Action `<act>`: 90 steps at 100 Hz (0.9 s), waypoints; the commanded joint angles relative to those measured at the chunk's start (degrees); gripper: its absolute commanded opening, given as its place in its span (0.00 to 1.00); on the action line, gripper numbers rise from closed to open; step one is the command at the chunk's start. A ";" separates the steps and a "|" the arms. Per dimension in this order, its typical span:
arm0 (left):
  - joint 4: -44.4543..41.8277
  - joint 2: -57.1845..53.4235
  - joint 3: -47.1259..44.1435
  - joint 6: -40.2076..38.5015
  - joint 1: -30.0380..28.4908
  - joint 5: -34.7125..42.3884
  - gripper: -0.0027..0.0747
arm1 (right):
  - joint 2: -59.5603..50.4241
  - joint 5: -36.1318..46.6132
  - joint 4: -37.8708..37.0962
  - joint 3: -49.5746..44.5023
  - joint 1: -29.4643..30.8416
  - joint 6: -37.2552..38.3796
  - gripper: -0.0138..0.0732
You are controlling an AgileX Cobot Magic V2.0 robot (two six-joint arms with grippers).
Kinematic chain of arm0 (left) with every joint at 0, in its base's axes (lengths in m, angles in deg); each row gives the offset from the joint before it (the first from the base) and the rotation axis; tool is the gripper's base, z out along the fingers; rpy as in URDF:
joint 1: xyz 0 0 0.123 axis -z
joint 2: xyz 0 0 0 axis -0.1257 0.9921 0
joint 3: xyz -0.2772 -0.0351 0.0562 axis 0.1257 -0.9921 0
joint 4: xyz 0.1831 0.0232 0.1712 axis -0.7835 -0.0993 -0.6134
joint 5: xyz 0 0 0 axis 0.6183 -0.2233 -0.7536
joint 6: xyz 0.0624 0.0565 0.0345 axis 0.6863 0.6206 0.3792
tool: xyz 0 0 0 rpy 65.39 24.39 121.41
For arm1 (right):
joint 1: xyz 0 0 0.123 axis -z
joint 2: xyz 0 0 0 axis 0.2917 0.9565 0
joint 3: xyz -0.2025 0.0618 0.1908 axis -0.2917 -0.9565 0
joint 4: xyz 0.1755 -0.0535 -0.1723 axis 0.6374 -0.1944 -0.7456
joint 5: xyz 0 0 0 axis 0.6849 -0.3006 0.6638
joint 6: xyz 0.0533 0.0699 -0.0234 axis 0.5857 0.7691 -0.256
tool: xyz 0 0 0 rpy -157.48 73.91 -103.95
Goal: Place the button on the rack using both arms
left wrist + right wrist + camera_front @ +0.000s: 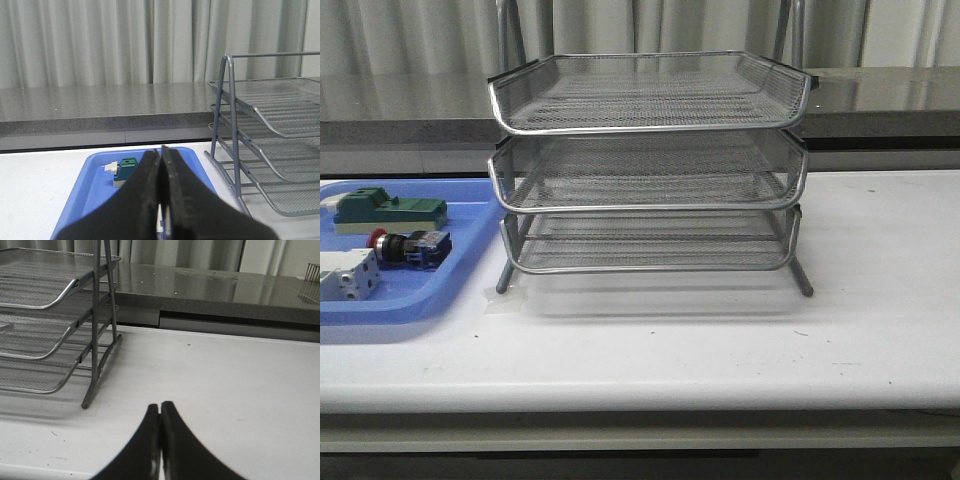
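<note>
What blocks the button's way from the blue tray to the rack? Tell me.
Nothing visible. The button lies in the blue tray, just left of the rack. Only the tray's low rim lies between them, and the rack's shelves look bare.

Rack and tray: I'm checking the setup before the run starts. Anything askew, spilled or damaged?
Nothing stands out. The rack stands level, tiers empty; the button lies on its side in the blue tray.
</note>
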 commanded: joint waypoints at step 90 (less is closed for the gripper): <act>0.37 -1.80 -1.94 -0.45 -0.07 4.32 0.01 | 0.58 13.18 -0.63 0.03 0.45 -0.43 0.05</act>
